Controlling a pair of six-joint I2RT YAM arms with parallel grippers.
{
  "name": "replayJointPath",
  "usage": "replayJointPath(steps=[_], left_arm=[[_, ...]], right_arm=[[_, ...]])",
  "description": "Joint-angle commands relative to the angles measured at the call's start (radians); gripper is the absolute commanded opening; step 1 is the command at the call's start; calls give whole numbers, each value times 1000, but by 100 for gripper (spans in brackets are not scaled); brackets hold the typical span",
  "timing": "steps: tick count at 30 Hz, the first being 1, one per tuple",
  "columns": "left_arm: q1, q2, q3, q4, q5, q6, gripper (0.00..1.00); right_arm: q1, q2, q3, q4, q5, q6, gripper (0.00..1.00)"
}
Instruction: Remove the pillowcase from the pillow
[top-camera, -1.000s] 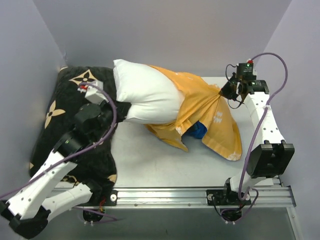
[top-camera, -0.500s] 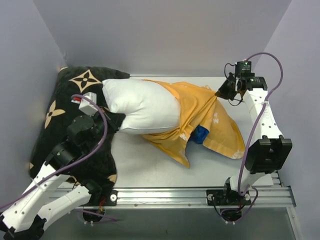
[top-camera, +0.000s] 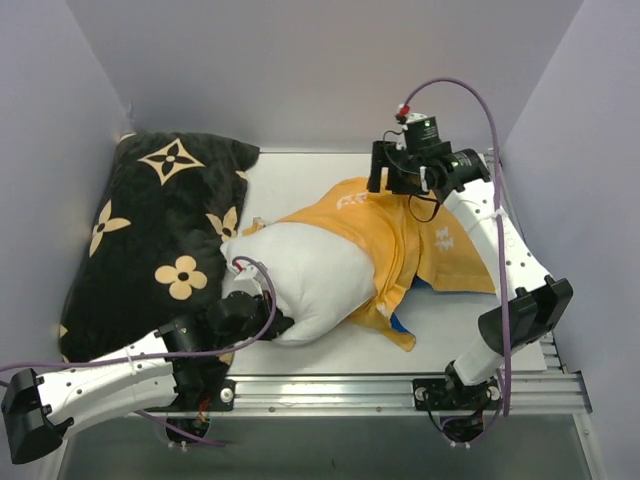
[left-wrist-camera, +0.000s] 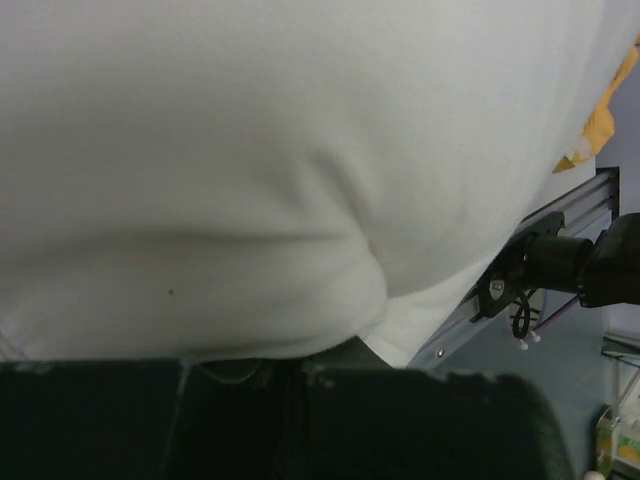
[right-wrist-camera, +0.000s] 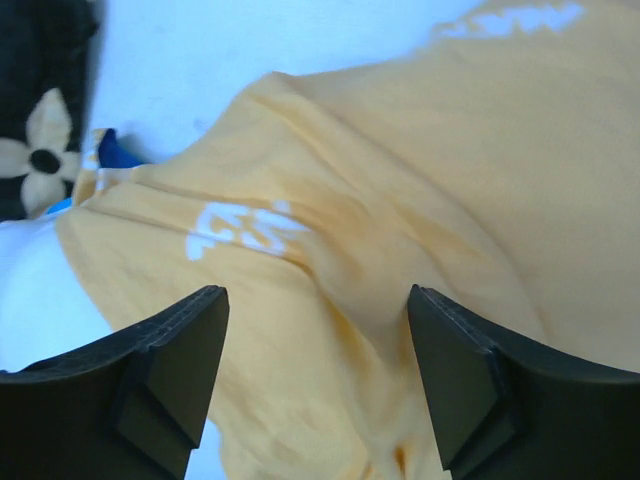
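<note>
A black cushion with tan flower motifs (top-camera: 150, 230) fills the left and is touched by the plump white pillow (top-camera: 310, 280), which has been dragged close to the front rail (top-camera: 330, 385). The pillow's far end is covered by the orange-yellow fabric pillowcase (top-camera: 420, 235). The left gripper (top-camera: 278, 325) is clamped on the pillow. The right gripper (right-wrist-camera: 315, 300), earlier pinching the pillowcase, is spread wide above it with nothing held.

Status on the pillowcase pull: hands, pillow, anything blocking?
Left hand shut on pillow, near corner; right hand open over pillowcase. Pillowcase roughly half off, covering the far-right end. Black cushion beside pillow, not blocking.
</note>
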Motion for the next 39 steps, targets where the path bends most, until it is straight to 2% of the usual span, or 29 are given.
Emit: replayJointPath(steps=[1, 4, 10, 14, 17, 18, 21, 22, 27, 28, 31, 39], left_arm=[[-87, -9, -81, 35, -10, -208, 0], [-134, 32, -144, 46, -27, -301, 0], [-192, 124, -170, 78, -44, -365, 0], [-194, 149, -195, 112, -38, -376, 0], [-194, 161, -209, 132, -30, -381, 0], [-195, 164, -207, 133, -30, -381, 0], [-195, 163, -209, 133, -32, -384, 0], [-197, 161, -207, 133, -33, -384, 0], [-212, 154, -203, 126, -43, -388, 0], [-213, 154, -201, 117, -44, -390, 0], [-233, 152, -192, 107, -56, -395, 0], [-287, 151, -138, 40, -116, -399, 0]], right_arm=[[109, 92, 139, -29, -35, -182, 77], [192, 197, 237, -54, -27, -273, 82], [278, 405, 441, -176, -70, -389, 88], [289, 433, 421, -200, -171, -411, 89], [300, 438, 388, -204, -184, -422, 87], [301, 435, 380, -207, -181, -426, 85], [301, 439, 357, -209, -120, -420, 56], [300, 442, 355, -209, -97, -414, 39], [260, 484, 410, -224, 109, -336, 9], [248, 488, 421, -227, 181, -280, 2], [185, 501, 452, -229, 286, -212, 0], [-22, 508, 489, -229, 381, -45, 0]])
